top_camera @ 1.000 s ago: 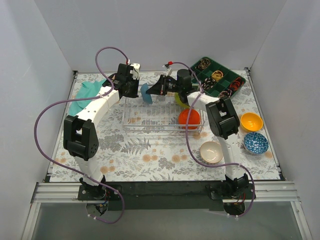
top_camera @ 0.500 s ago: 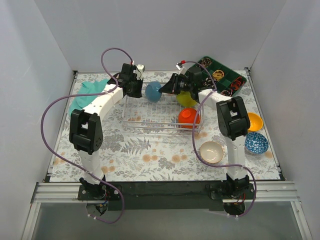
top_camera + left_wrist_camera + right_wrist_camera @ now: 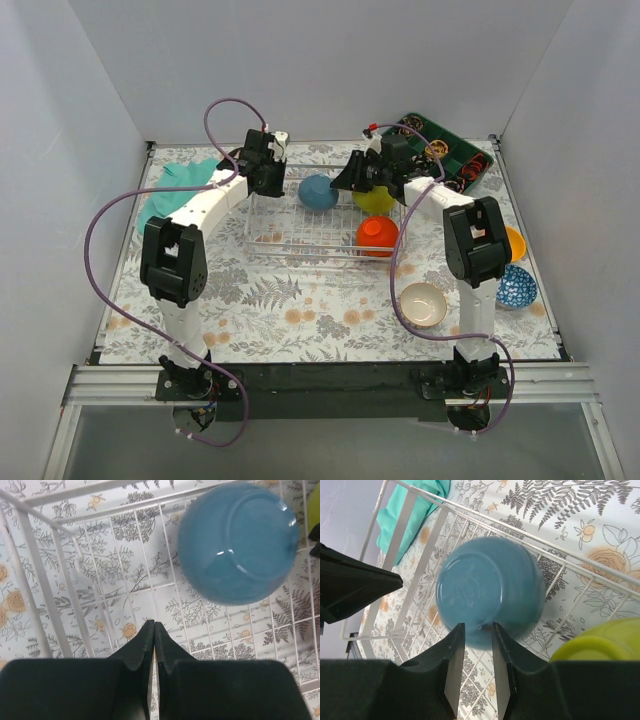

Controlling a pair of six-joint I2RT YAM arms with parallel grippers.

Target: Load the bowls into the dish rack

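The white wire dish rack (image 3: 300,240) stands mid-table. In it are a blue bowl (image 3: 318,191), bottom up and blurred, a yellow-green bowl (image 3: 376,199) and an orange-red bowl (image 3: 377,232). My right gripper (image 3: 342,182) hovers just right of the blue bowl. In the right wrist view the gripper (image 3: 478,627) has its jaws slightly apart, with the blue bowl (image 3: 490,587) just beyond the tips. My left gripper (image 3: 270,183) is shut and empty over the rack's left end. In the left wrist view the gripper (image 3: 154,626) is above the rack floor, the blue bowl (image 3: 237,542) up right.
A beige bowl (image 3: 423,304), an orange bowl (image 3: 513,242) and a blue patterned bowl (image 3: 515,286) sit on the table to the right. A dark green compartment tray (image 3: 462,158) is at the back right. A teal cloth (image 3: 172,192) lies at the back left.
The right gripper carried the blue bowl rightward over the rack and let it go; it now lies bottom up in the rack. The right arm pulled back right. The left gripper barely moved.
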